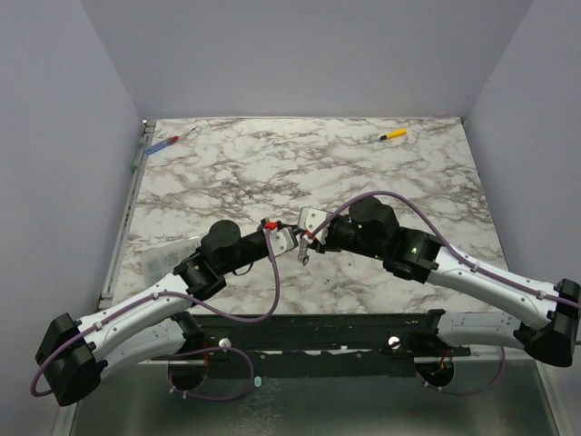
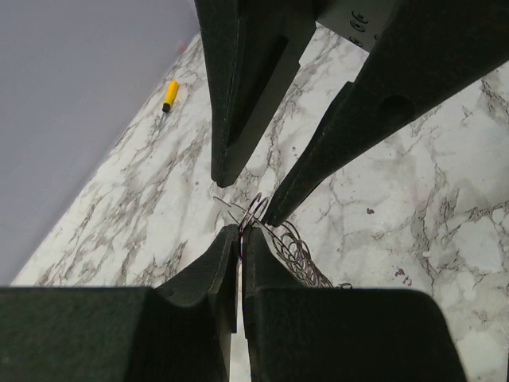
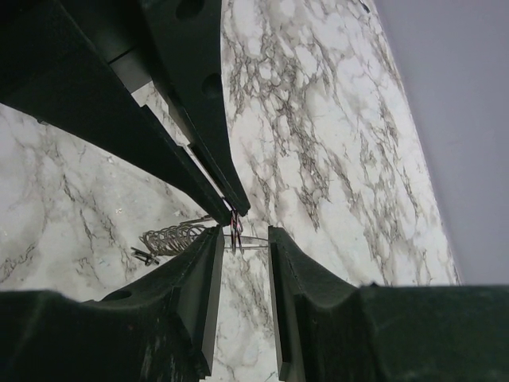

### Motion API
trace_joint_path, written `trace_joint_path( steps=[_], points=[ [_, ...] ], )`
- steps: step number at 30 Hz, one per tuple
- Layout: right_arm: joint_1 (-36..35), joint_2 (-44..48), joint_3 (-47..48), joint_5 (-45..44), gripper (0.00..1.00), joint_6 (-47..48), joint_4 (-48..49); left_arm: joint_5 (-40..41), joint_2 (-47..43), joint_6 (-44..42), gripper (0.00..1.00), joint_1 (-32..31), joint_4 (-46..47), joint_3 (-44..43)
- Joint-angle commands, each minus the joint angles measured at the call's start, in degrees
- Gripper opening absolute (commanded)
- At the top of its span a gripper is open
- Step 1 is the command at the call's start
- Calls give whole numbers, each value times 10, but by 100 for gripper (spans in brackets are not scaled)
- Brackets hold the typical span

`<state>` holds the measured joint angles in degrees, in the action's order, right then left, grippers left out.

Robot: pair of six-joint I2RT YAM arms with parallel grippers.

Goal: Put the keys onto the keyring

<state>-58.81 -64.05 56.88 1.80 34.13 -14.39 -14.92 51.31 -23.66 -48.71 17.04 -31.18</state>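
Left wrist view: the left gripper (image 2: pixel 241 232) fills the bottom of the frame, its two dark fingers pressed together on the keyring (image 2: pixel 254 208). The keyring is a thin dark wire loop with a bright glint. It is seen almost edge-on as a narrow oval, its long axis tilting up and to the right from the fingertips.

The right gripper (image 2: pixel 246 199) comes in from above with its fingers apart, one on each side of the loop. Whether they touch it cannot be told.

The keys (image 2: pixel 296 248) trail from the keyring toward the lower right as a pale silver-grey cluster. They look like looped wire here, and single keys cannot be made out.

Top view: both grippers meet above the middle of the marble table (image 1: pixel 427 182). The keys (image 1: pixel 304 254) are a small grey streak pointing from the fingertips toward the near edge.

A yellow tool (image 1: pixel 392 135) lies far right, and a blue-and-red tool (image 1: pixel 163 143) lies far left.
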Motion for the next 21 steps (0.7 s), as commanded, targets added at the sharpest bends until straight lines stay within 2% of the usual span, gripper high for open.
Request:
trace_joint_path(
  steps=[1, 11, 19, 21],
  points=[
    [-2, -11, 2, -15, 36, 6, 18, 1, -1, -5, 0, 0, 5, -21],
    [-2, -21, 0, -32, 31, 6, 24, -2, -2, -5, 0, 0, 6, -21],
    [-2, -29, 2, -36, 30, 5, 17, -1, -3, -5, 0, 0, 6, -21],
    [-2, -30, 2, -35, 27, 5, 17, -1, -3, -5, 0, 0, 5, -21]
  ],
)
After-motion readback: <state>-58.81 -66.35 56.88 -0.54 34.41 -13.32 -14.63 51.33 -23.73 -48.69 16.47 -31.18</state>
